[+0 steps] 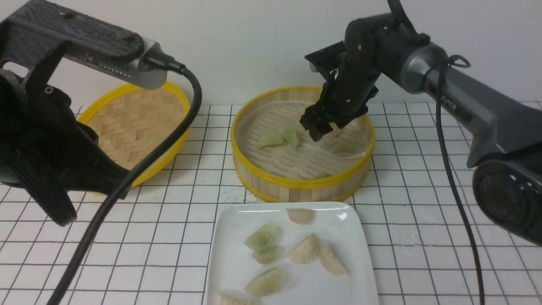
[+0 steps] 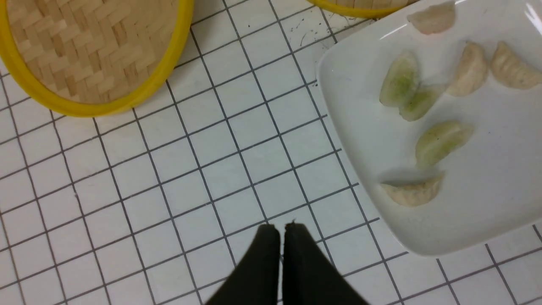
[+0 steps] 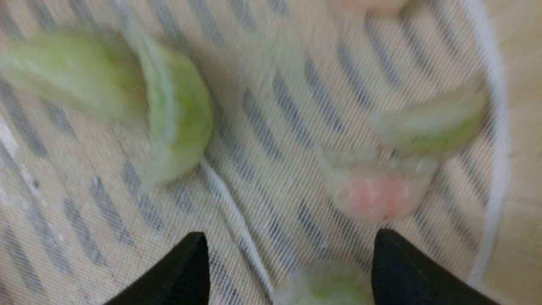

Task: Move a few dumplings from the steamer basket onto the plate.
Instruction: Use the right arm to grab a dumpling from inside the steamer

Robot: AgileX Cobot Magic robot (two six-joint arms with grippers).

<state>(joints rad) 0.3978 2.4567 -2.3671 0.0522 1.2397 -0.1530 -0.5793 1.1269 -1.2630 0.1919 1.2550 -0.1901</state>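
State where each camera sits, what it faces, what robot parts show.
Front view: between the arms, facing forward at plate, steamer basket, lid; left arm and right arm show.
Left wrist view: on left arm, facing down at table, lid, plate; shut left gripper shows.
Right wrist view: on right arm, close above dumplings in basket; open right gripper shows.
Front and left wrist views share plate and lid.

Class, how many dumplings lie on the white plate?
7: a pinkish one at the far edge, two green ones together, two cream ones to their right, another green one nearer, a cream one at the near edge. None seems hidden.
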